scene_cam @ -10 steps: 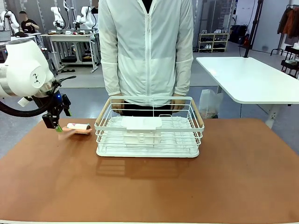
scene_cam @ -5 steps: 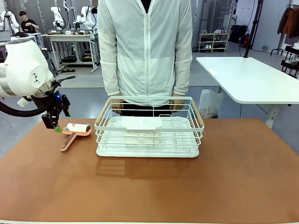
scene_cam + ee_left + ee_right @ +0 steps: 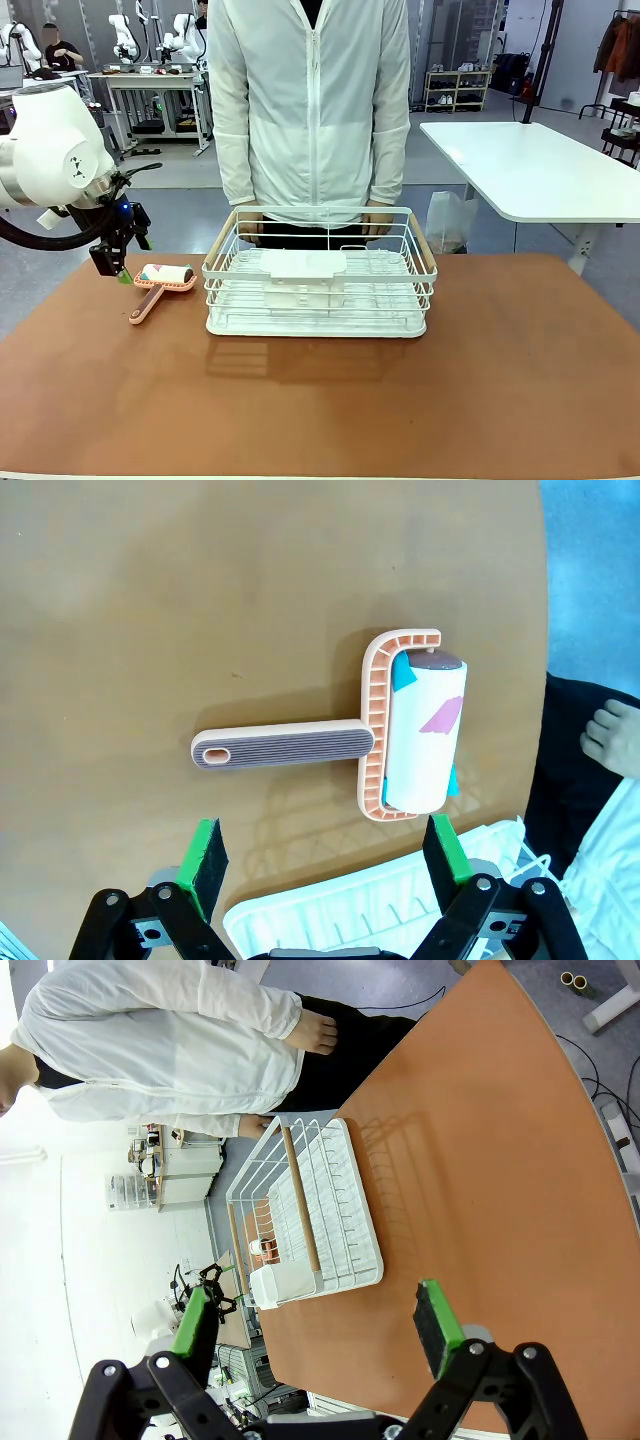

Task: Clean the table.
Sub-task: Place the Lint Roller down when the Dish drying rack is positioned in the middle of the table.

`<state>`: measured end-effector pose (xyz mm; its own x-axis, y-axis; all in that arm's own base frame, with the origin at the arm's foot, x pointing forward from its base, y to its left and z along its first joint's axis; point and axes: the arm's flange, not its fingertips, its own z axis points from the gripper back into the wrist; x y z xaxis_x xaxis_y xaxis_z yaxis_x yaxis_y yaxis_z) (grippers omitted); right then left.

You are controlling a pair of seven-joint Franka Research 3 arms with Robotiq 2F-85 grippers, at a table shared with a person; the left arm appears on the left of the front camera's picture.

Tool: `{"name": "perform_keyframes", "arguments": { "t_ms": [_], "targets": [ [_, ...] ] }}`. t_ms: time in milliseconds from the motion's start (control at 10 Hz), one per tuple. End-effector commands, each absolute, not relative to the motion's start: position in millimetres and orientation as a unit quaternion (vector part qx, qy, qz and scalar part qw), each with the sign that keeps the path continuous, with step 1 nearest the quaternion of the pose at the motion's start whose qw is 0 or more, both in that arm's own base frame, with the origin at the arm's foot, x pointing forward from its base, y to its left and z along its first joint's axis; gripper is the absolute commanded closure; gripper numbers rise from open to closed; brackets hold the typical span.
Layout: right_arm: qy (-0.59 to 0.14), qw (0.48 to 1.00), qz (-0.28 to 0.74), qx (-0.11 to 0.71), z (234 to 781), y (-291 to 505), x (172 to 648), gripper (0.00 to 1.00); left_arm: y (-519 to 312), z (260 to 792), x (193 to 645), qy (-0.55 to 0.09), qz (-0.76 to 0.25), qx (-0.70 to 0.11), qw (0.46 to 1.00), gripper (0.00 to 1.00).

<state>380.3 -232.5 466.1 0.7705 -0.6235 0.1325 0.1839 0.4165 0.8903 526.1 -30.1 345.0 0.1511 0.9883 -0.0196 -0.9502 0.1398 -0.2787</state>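
The reddish-brown table (image 3: pixel 320 400) carries a salmon-pink lint roller (image 3: pixel 166 277) at its far left, lying flat with its handle pointing toward me. My left gripper (image 3: pixel 113 266) hangs open just left of the roller, a little above the tabletop. In the left wrist view the lint roller (image 3: pixel 420 735) lies on the table (image 3: pixel 150 600) ahead of the open left gripper (image 3: pixel 325 855), with nothing between the green pads (image 3: pixel 205 855). My right gripper (image 3: pixel 315 1330) is open and empty, high over the table (image 3: pixel 480 1160).
A white wire basket (image 3: pixel 320 275) with a white box inside stands at the table's far middle, right of the roller; it shows as the basket (image 3: pixel 310 1210) in the right wrist view. The person stands behind it with a hand (image 3: pixel 378 216) at its far rim.
One second ago the lint roller was blurred in motion beside my left gripper; it has since settled flat with its handle swung toward me. The arm and the person have not moved.
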Motion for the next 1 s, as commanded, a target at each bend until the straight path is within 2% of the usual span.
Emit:
{"name": "perform_keyframes", "arguments": {
  "t_ms": [0,900],
  "targets": [
    [-0.237,0.806,-0.242,0.485,466.5,-231.3,378.7,0.00,-30.3,346.1,526.3,-0.086,0.646,-0.115,0.750,0.00],
    [-0.237,0.806,-0.242,0.485,466.5,-231.3,378.7,0.00,-30.3,346.1,526.3,-0.086,0.646,-0.115,0.750,0.00]
  ]
}}
